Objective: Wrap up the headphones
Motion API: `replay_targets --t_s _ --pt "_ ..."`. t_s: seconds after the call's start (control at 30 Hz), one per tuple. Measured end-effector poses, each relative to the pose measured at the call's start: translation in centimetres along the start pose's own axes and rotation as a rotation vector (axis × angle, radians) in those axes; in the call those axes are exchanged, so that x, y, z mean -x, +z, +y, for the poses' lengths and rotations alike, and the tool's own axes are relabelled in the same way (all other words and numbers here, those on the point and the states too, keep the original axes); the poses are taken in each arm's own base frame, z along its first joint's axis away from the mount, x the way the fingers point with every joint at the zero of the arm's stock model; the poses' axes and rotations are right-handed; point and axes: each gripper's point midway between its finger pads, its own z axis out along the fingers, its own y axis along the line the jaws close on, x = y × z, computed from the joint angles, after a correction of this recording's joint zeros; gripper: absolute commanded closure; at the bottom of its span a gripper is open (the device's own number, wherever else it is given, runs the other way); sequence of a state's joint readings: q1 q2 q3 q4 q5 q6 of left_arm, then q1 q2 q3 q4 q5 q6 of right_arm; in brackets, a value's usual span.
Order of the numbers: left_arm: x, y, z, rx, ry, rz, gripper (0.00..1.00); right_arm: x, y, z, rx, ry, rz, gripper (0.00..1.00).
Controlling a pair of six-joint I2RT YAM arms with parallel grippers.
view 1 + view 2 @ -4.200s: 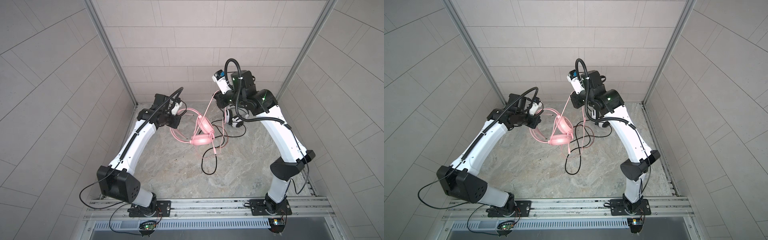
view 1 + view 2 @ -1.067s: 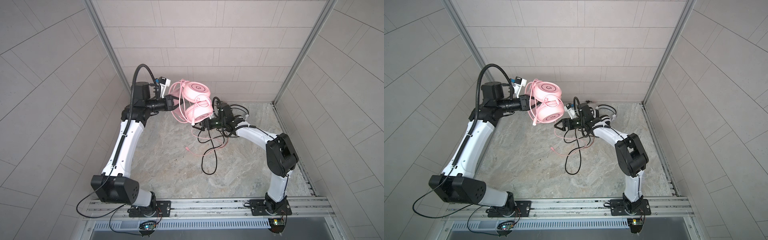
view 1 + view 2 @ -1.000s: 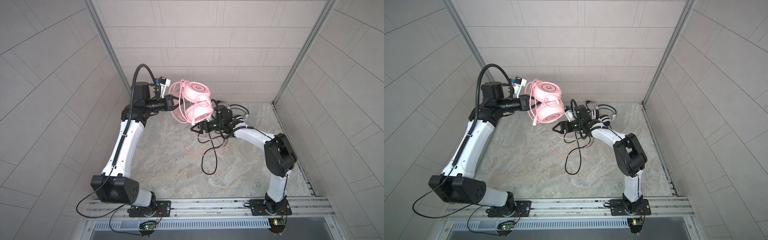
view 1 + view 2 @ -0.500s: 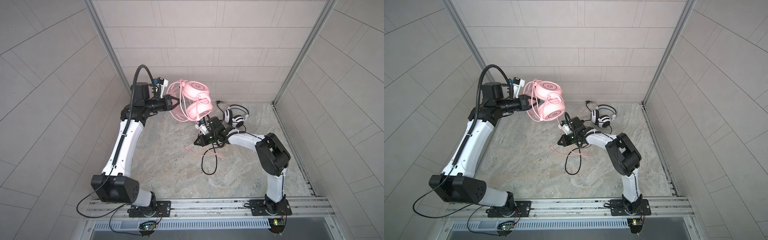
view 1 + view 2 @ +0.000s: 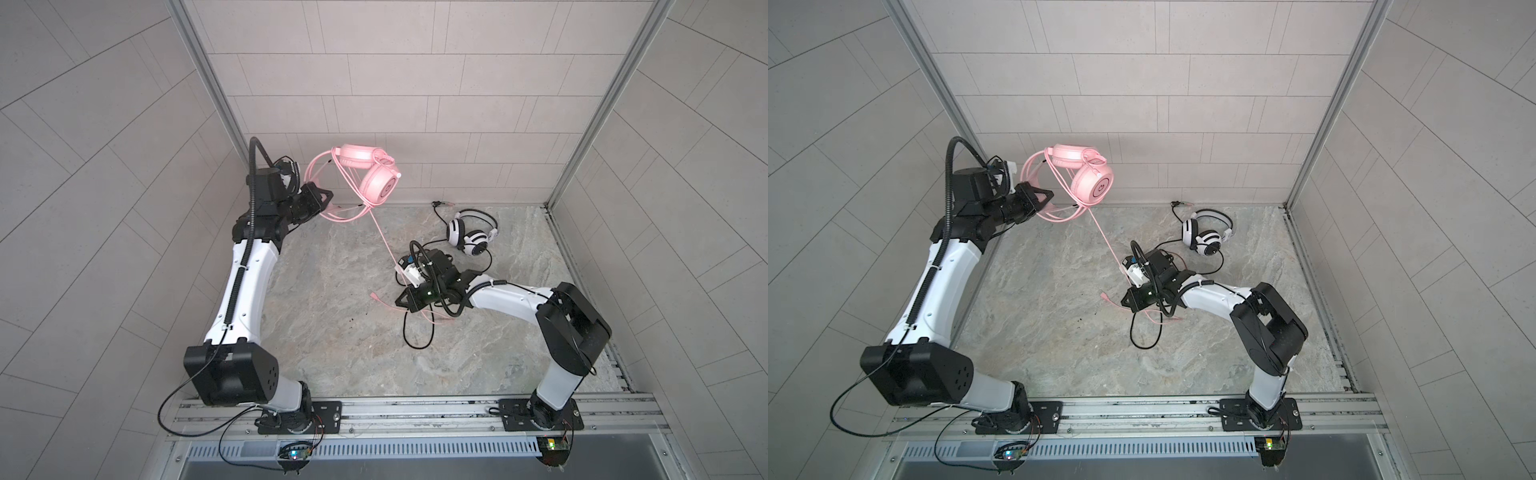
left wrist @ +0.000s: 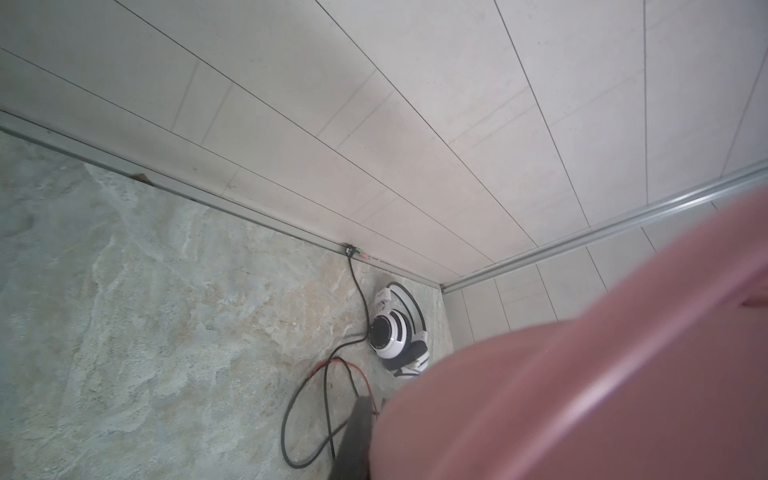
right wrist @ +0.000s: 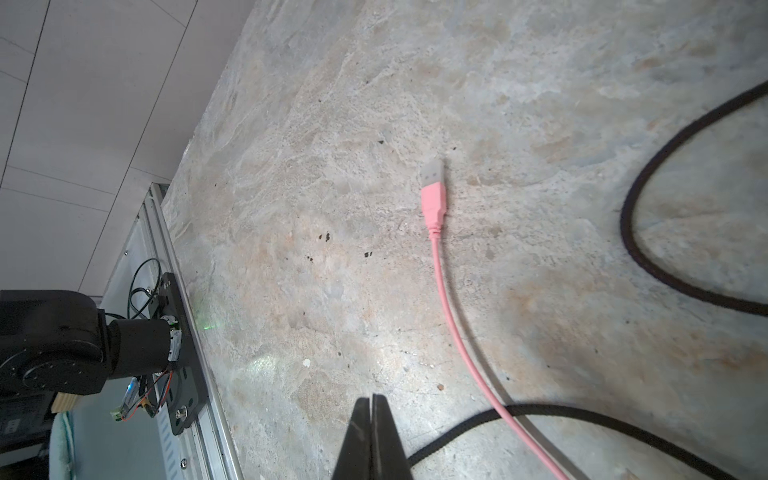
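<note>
The pink headphones [image 5: 370, 174] [image 5: 1084, 174] hang in the air near the back wall, with my left gripper [image 5: 323, 200] [image 5: 1045, 198] shut on their thin pink loops. In the left wrist view they are a pink blur [image 6: 582, 374] beside one dark finger [image 6: 357, 436]. Their pink cable [image 5: 384, 237] runs taut down past my right wrist to a USB plug [image 7: 433, 195] on the floor. My right gripper [image 5: 401, 300] [image 7: 371, 398] hovers low over the floor, shut and empty, with the cable beside it. The white-and-black headphones [image 5: 471, 235] [image 5: 1206, 235] [image 6: 395, 332] lie at the back right.
A long black cable [image 5: 415, 332] [image 5: 1144, 332] [image 7: 665, 270] loops over the stone floor [image 5: 332, 332] under and in front of my right gripper. Its plug [image 5: 442, 203] lies by the back wall. Tiled walls close three sides, and a metal rail [image 5: 395, 411] runs along the front.
My right gripper has shut and moved forward and down, away from the white-and-black headphones. The left arm has turned the pink headphones, and the pink cable is now drawn straight.
</note>
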State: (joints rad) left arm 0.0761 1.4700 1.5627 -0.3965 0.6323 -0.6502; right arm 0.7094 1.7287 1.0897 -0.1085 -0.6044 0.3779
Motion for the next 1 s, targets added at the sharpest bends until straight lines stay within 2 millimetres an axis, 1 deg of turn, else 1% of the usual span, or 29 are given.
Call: replay_targets --t_s 0.13,0.23,0.33,0.47,0.53,0.63,0.73,0.8,0.87,1.0 --pt "0.7 -0.1 2.0 0.105 0.025 -0.050 1.00 -1.0 0.3 2.0 -0.010 -0.049 0.025 1.00" --pt "1.5 -0.4 3.8 0.205 0.068 -0.097 1.00 -1.5 0.0 3.1 -0.021 -0.072 0.052 1.00" --pt "2.3 -1.3 6.0 0.325 0.094 -0.141 1.00 -1.3 -0.6 3.5 -0.044 -0.091 0.064 1.00" --pt "2.8 -2.3 7.9 0.440 0.132 -0.173 1.00 -1.2 -1.7 3.7 -0.081 -0.110 0.069 1.00" --pt "3.0 -2.6 8.5 0.477 0.153 -0.180 1.00 -1.2 -2.3 4.3 -0.100 -0.130 0.076 1.00" --pt "3.3 -3.1 9.3 0.536 0.183 -0.193 1.00 -1.2 -3.3 5.8 -0.121 -0.172 0.089 1.00" --pt "3.6 -3.8 10.2 0.608 0.221 -0.203 1.00 -0.5 -4.5 7.7 -0.131 -0.222 0.081 1.00" --pt "3.4 -4.0 10.4 0.663 0.268 -0.199 1.00 0.3 -5.5 8.8 -0.138 -0.256 0.070 1.00" --pt "3.3 -4.1 10.2 0.723 0.343 -0.201 1.00 1.2 -6.6 9.8 -0.147 -0.287 0.056 1.00" --pt "2.3 -3.6 9.1 0.808 0.506 -0.181 1.00 3.3 -9.2 11.1 -0.183 -0.348 0.017 1.00"
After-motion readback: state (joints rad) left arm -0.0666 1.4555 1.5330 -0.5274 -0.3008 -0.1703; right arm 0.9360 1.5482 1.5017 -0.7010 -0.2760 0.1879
